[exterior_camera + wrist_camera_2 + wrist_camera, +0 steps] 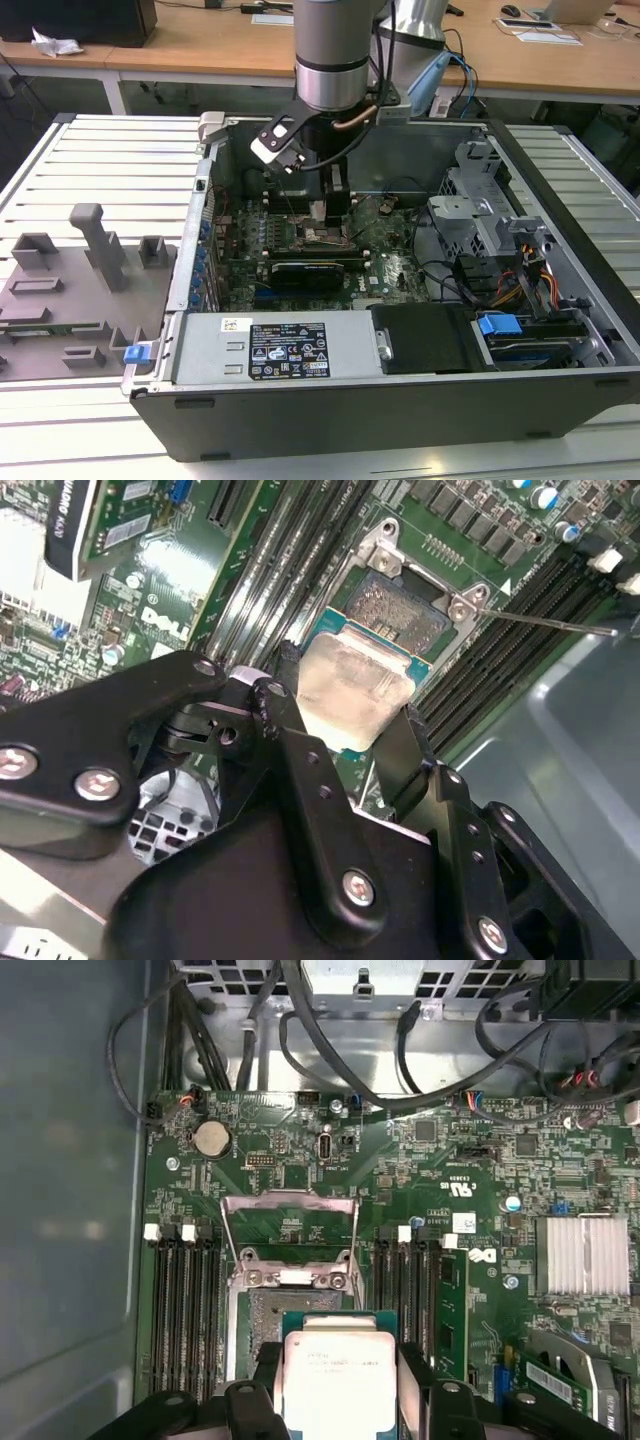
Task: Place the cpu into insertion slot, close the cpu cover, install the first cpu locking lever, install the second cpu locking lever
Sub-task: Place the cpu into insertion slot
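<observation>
My gripper point(338, 1392) is shut on the cpu point(338, 1375), a flat square chip with a pale metal top and a green edge, clamped by its two sides between black fingers point(285, 705). The cpu point(345, 692) hangs just above the motherboard, partly over the near edge of the insertion slot point(285, 1318), whose dark centre is bare. The cpu cover point(290, 1198), a thin silvery frame with a window, stands swung open at the slot's far side. A thin locking lever point(545, 620) sticks out beside the insertion slot point(400, 605). In the exterior view the gripper point(320, 212) reaches down into the open computer case over the insertion slot point(322, 238).
Long black memory slots point(185, 1310) flank the socket on both sides. A black graphics card point(305, 272), a finned heatsink point(583, 1255) and black cables point(330, 1050) lie nearby. The case walls point(190, 270), power supply point(270, 345) and drive cage point(480, 220) box the arm in. A grey fixture point(70, 290) sits outside.
</observation>
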